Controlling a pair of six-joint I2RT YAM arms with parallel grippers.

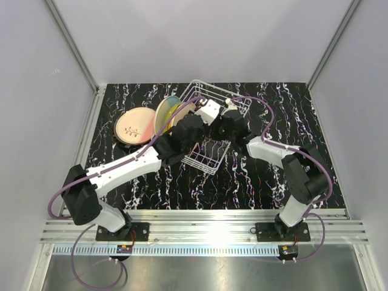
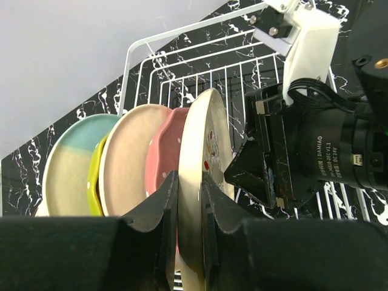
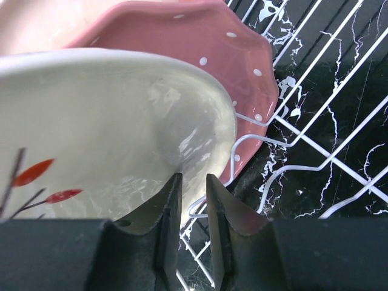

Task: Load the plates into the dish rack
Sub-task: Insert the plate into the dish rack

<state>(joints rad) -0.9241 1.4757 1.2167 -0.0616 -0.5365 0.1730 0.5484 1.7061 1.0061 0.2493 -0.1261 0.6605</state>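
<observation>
The white wire dish rack (image 1: 212, 159) lies mid-table. At its left end stand a cream-blue plate (image 2: 66, 163), a yellow-green plate (image 2: 94, 182), a plain peach plate (image 2: 130, 151) and a pink dotted plate (image 2: 170, 130). My left gripper (image 2: 189, 182) is shut on the rim of a cream plate with a red sprig motif (image 2: 197, 139), held upright next to the pink plate. My right gripper (image 3: 193, 182) is at that plate's face (image 3: 91, 121). Its jaws stand a narrow gap apart with the plate's rim and rack wire (image 3: 315, 73) showing between them. Its fingers (image 2: 242, 170) point at the plate from the right.
A stack of plates (image 1: 134, 124), a peach motif plate on top of dark ones, lies on the black marbled table left of the rack. Both wrists (image 1: 206, 127) crowd over the rack's middle. Grey walls close in the left, right and back.
</observation>
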